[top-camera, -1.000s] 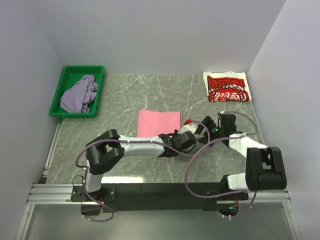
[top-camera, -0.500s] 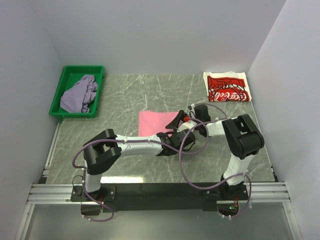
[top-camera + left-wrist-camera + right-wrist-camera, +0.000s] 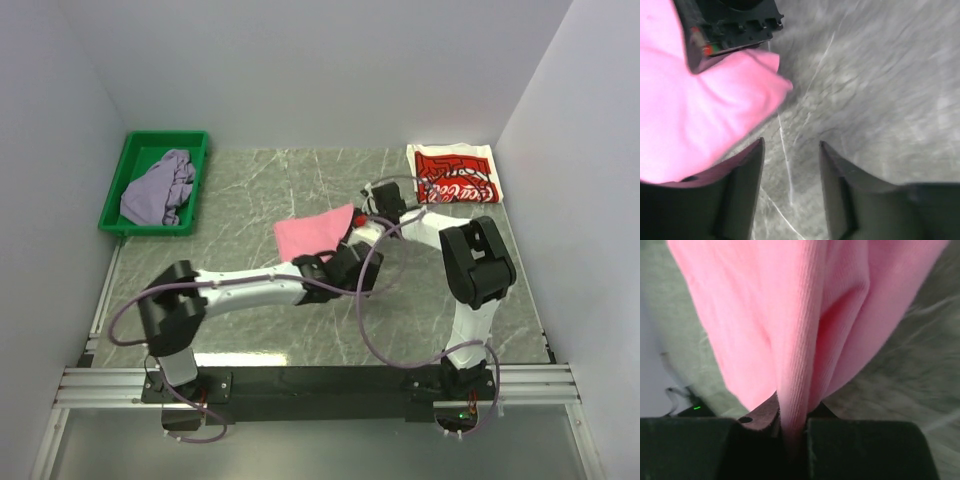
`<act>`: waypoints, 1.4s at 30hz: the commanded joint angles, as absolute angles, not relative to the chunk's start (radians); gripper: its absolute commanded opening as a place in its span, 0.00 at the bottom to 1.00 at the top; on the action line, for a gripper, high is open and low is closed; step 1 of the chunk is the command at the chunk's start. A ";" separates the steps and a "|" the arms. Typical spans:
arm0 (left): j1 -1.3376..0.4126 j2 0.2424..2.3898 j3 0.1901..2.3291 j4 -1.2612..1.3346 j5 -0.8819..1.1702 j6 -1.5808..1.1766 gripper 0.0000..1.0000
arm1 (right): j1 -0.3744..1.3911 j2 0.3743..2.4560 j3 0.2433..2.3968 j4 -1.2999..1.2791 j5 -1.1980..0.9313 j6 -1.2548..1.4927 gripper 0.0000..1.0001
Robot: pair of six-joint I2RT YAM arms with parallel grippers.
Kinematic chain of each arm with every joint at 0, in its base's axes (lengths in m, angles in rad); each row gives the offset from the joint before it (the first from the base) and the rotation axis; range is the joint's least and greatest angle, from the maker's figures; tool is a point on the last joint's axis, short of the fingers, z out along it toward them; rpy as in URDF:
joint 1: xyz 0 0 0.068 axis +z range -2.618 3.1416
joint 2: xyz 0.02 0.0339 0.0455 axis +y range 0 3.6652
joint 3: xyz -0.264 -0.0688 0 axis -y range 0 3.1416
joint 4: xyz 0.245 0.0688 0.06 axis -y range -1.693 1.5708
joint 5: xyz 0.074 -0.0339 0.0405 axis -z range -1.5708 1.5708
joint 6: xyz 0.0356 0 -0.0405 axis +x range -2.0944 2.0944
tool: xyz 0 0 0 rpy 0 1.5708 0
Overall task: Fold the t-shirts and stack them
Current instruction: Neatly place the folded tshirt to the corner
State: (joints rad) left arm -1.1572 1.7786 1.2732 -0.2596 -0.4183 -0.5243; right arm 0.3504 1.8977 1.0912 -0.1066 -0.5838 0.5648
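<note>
Our right gripper (image 3: 790, 429) is pinched tight on a lifted corner of the soft pink cotton t-shirt (image 3: 312, 236), which lies in the middle of the grey marble table (image 3: 250, 190). Our left gripper (image 3: 791, 146) has its jaws apart, holding nothing, just beside the shirt. We think the shirt is light and floppy, so we should hold two corners

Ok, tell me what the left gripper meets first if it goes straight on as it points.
Probably the bare marble table: the left gripper has only that surface ahead. The pink t-shirt lies beside that line; depth is unclear.
</note>
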 commanded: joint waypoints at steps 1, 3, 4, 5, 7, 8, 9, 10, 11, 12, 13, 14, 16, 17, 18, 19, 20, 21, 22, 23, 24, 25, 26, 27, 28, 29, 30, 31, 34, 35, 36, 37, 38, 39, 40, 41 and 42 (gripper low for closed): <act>-1.089 1.626 1.256 -0.262 -0.374 -0.584 0.63 | 0.334 1.898 1.237 -0.337 -0.399 0.348 0.00; -1.011 1.580 1.226 -0.290 -0.328 -0.603 0.70 | 0.307 1.914 1.293 -0.418 -0.355 0.279 0.00; -0.979 1.528 1.210 -0.294 -0.310 -0.601 0.76 | 0.298 1.924 1.351 -0.445 -0.336 0.256 0.00; -0.944 1.499 1.181 -0.299 -0.287 -0.598 0.79 | 0.285 1.933 1.382 -0.471 -0.283 0.217 0.00; -0.824 1.416 1.154 -0.325 -0.239 -0.578 0.87 | 0.252 1.965 1.478 -0.534 -0.244 0.172 0.00; -0.781 1.393 1.135 -0.339 -0.236 -0.551 0.89 | 0.239 1.997 1.514 -0.555 -0.206 0.134 0.00; -0.702 1.369 1.126 -0.353 -0.276 -0.534 0.93 | 0.220 2.015 1.552 -0.599 -0.177 0.117 0.00; -0.660 1.327 1.115 -0.370 -0.313 -0.514 0.99 | 0.209 2.037 1.634 -0.623 -0.157 0.101 0.00; -0.620 1.310 1.094 -0.379 -0.345 -0.488 0.99 | 0.200 2.080 1.679 -0.647 -0.135 0.072 0.00; -0.532 1.295 1.088 -0.388 -0.374 -0.480 0.99 | 0.189 2.101 1.725 -0.688 -0.076 0.061 0.00; -0.482 1.270 1.085 -0.414 -0.376 -0.477 0.99 | 0.170 2.121 1.809 -0.705 -0.058 0.051 0.00; -0.436 1.261 1.080 -0.420 -0.370 -0.477 0.99 | 0.158 2.143 1.853 -0.722 -0.040 0.029 0.00; -0.313 1.223 1.054 -0.410 -0.370 -0.486 0.99 | 0.140 2.200 1.975 -0.761 -0.002 0.011 0.00; -0.284 1.212 1.008 -0.378 -0.388 -0.495 0.99 | 0.123 2.216 2.012 -0.768 0.033 0.009 0.00; -0.250 1.198 0.976 -0.353 -0.406 -0.511 0.99 | 0.117 2.242 2.048 -0.776 0.055 -0.018 0.00; -0.238 1.187 0.925 -0.336 -0.428 -0.521 0.99 | 0.109 2.253 2.096 -0.773 0.098 -0.026 0.00; -0.229 1.198 0.920 -0.342 -0.429 -0.526 0.99 | 0.097 2.258 2.115 -0.767 0.115 -0.044 0.00; -0.227 1.216 0.931 -0.362 -0.439 -0.526 0.99 | 0.089 2.263 2.126 -0.746 0.130 -0.054 0.00; -0.227 1.247 0.942 -0.373 -0.446 -0.531 0.99 | 0.083 2.264 2.140 -0.730 0.158 -0.063 0.00; -0.227 1.258 0.945 -0.362 -0.449 -0.528 0.99 | 0.074 2.263 2.144 -0.715 0.176 -0.084 0.00; -0.227 1.281 0.946 -0.364 -0.449 -0.529 0.99 | 0.071 2.263 2.149 -0.689 0.189 -0.093 0.00; -0.227 1.293 0.953 -0.368 -0.452 -0.531 0.99 | 0.066 2.263 2.160 -0.677 0.196 -0.103 0.00; -0.227 1.305 0.960 -0.373 -0.456 -0.532 0.99 | 0.063 2.264 2.166 -0.666 0.205 -0.121 0.00; -0.227 1.316 0.962 -0.374 -0.456 -0.535 0.99 | 0.057 2.266 2.171 -0.648 0.212 -0.127 0.00; -0.227 1.327 0.962 -0.374 -0.451 -0.535 0.99 | 0.054 2.266 2.174 -0.632 0.224 -0.133 0.00; -0.227 1.331 0.959 -0.374 -0.449 -0.534 0.99 | 0.052 2.266 2.175 -0.618 0.232 -0.146 0.00; -0.226 1.336 0.957 -0.373 -0.446 -0.534 0.99 | 0.046 2.267 2.180 -0.601 0.232 -0.152 0.00; -0.227 1.342 0.954 -0.373 -0.446 -0.532 0.99 | 0.041 2.272 2.204 -0.598 0.226 -0.156 0.00; -0.226 1.362 0.954 -0.373 -0.440 -0.532 0.99 | 0.028 2.302 2.282 -0.620 0.201 -0.164 0.00; -0.227 1.364 0.954 -0.373 -0.439 -0.531 0.99 | 0.020 2.315 2.301 -0.627 0.186 -0.161 0.00; -0.227 1.365 0.956 -0.371 -0.437 -0.531 0.99 | 0.014 2.318 2.316 -0.638 0.145 -0.157 0.00; -0.227 1.370 0.954 -0.373 -0.437 -0.531 0.99 | 0.006 2.316 2.324 -0.634 0.131 -0.150 0.00; -0.227 1.371 0.956 -0.373 -0.439 -0.531 0.99 | 0.006 2.310 2.319 -0.630 0.123 -0.149 0.00; -0.227 1.373 0.956 -0.373 -0.439 -0.529 0.99 | 0.006 2.309 2.316 -0.627 0.103 -0.150 0.00; -0.227 1.374 0.956 -0.373 -0.440 -0.529 0.99 | -0.024 2.309 2.319 -0.629 0.095 -0.150 0.00; -0.227 1.377 0.956 -0.371 -0.440 -0.529 0.99 | -0.029 2.315 2.325 -0.641 0.091 -0.149 0.00; -0.227 1.381 0.956 -0.371 -0.439 -0.528 1.00 | -0.034 2.319 2.338 -0.649 0.084 -0.149 0.00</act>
State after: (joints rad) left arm -0.2237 1.3750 0.9367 -0.3840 -0.4259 -0.5186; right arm 0.0048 2.3215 2.2761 -0.6739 0.1143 -0.1398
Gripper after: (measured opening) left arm 0.994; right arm 0.144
